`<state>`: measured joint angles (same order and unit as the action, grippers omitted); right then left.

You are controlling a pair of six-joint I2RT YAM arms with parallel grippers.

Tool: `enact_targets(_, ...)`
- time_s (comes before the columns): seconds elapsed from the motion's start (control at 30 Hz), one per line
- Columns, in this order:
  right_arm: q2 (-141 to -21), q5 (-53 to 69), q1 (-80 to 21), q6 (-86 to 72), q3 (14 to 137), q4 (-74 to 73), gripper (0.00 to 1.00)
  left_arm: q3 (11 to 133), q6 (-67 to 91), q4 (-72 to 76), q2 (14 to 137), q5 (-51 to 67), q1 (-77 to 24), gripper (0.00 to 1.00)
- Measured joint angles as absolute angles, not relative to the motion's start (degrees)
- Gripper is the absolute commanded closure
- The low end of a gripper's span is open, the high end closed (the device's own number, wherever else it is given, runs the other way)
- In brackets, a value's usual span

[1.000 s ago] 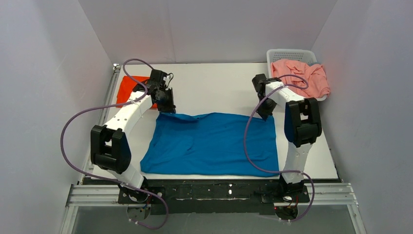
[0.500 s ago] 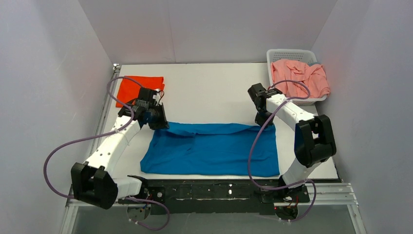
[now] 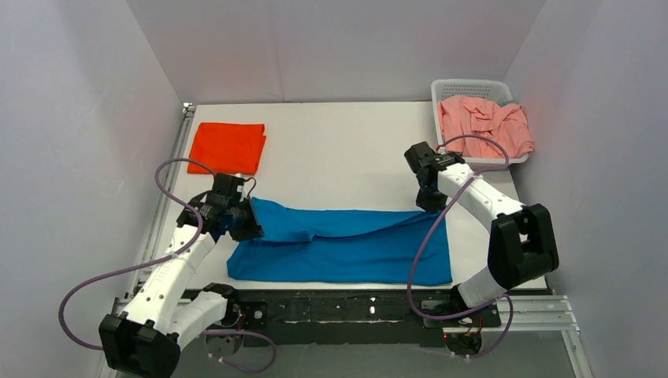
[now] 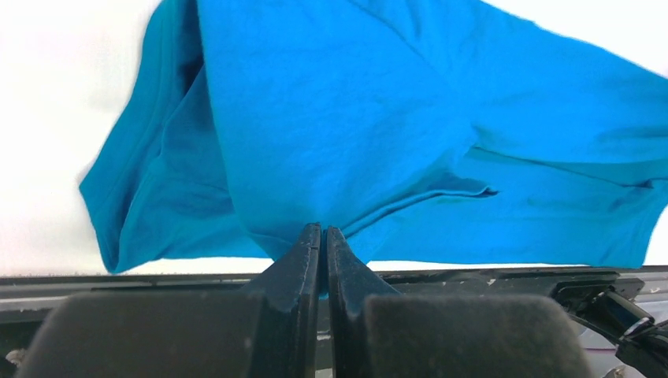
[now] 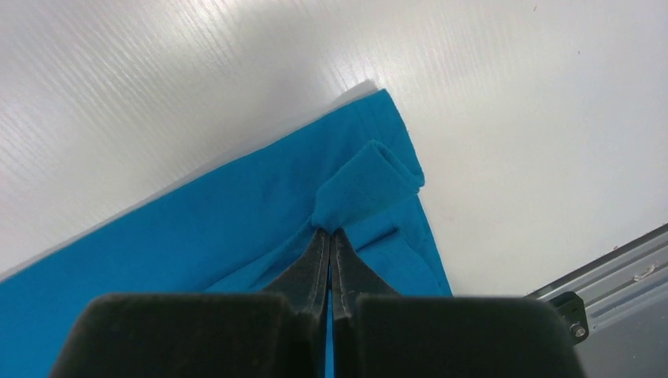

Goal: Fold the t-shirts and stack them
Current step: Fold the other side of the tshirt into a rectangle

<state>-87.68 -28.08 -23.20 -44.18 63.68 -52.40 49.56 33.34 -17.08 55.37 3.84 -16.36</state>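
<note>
One blue t-shirt (image 3: 339, 240), lying along the near part of the white surface (image 3: 346, 150), its far edge raised and drawn over the lower layer. The left claw (image 4: 323, 232) is pressed together, pinching the blue t-shirt's far left corner; the right claw (image 5: 331, 236) is pressed together, pinching its far right corner. One orange-red t-shirt (image 3: 228, 147), folded flat, beyond the blue t-shirt's left end. One salmon-pink t-shirt (image 3: 484, 124), crumpled in a white lattice basket (image 3: 473, 85), beyond the blue t-shirt's right end.

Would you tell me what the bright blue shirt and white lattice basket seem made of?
Bright blue shirt: soft matte knit cloth, likely cotton; it drapes and creases. White lattice basket: probably moulded plastic, judging by its rigid slotted wall.
</note>
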Motion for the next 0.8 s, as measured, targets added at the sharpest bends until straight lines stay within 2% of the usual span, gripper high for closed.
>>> enact_targets(0.07, -87.46, -28.05, -23.29, -44.12, 62.61, -52.14, 0.99, 47.83, 34.22, -18.24, 54.48, 3.25, -16.36, 0.95)
enact_targets(0.13, -87.18, -27.92, -23.40, -44.10, 60.82, -52.05, 0.98, 46.33, 35.07, -19.03, 53.91, 2.85, -16.36, 0.94)
enact_targets(0.2, -86.98, -27.75, -23.49, -44.16, 58.81, -51.94, 0.82, 44.47, 36.23, -19.66, 53.41, 2.81, -16.36, 0.92)
enact_targets(0.23, -86.94, -27.59, -23.53, -44.36, 57.78, -51.94, 0.67, 43.38, 36.97, -20.03, 53.19, 2.83, -16.36, 0.89)
enact_targets(0.27, -86.89, -27.44, -23.55, -44.69, 56.88, -51.96, 0.58, 42.50, 37.60, -20.34, 53.06, 2.87, -16.36, 0.82)
enact_targets(0.3, -86.74, -27.42, -23.62, -45.04, 56.05, -51.92, 0.52, 41.45, 38.24, -20.71, 52.86, 2.96, -16.36, 0.67)
enact_targets(0.33, -86.50, -27.53, -23.66, -45.52, 55.33, -52.05, 0.47, 40.51, 38.70, -21.26, 52.60, 3.01, -16.36, 0.47)
enact_targets(0.43, -84.14, -28.69, -23.77, -47.48, 53.32, -54.06, 0.39, 38.81, 40.27, -24.21, 50.63, 2.92, -16.36, 0.26)
enact_targets(0.47, -82.81, -29.30, -23.77, -48.34, 52.90, -55.11, 0.32, 38.74, 40.88, -25.47, 49.36, 2.83, -16.36, 0.11)
enact_targets(0.5, -81.62, -29.80, -23.77, -49.04, 52.71, -56.03, 0.31, 38.76, 40.91, -26.09, 48.21, 2.79, -16.38, 0.03)
enact_targets(0.57, -78.46, -30.70, -23.77, -50.50, 52.66, -58.28, 0.29, 39.13, 41.41, -27.46, 45.45, 2.57, -16.47, 0.02)
enact_targets(0.67, -73.14, -31.31, -23.75, -51.09, 52.71, -60.27, 0.20, 41.52, 41.60, -28.77, 43.66, 2.33, -16.62, 0.02)
enact_targets(0.8, -67.31, -24.84, -23.70, -46.17, 52.18, -54.15, 0.17, 46.06, 41.63, -26.57, 47.88, 4.05, -16.62, 0.02)
